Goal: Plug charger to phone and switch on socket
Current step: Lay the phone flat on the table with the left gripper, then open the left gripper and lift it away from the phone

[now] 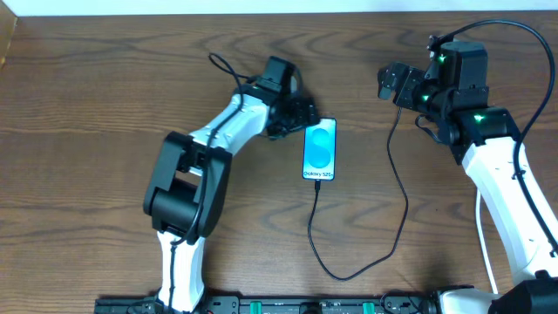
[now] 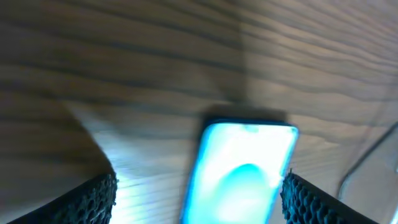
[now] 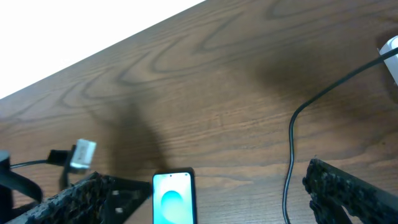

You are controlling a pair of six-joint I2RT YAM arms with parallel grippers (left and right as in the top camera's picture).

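Plainly, the left gripper [image 2: 199,183] is spread, and the blurred phone [image 1: 320,150] shows between its fingers [image 2: 87,199]; contact cannot be told. The right gripper [image 3: 205,180] is spread too, holding nothing. The phone lies mid-table, nearer the far edge. The charger [image 1: 397,209] meets its near short edge, loops toward the table's near edge, then vanishes under the right arm. A white sliver [image 3: 390,50] is cut off. The left arm reaches diagonally from the near edge.
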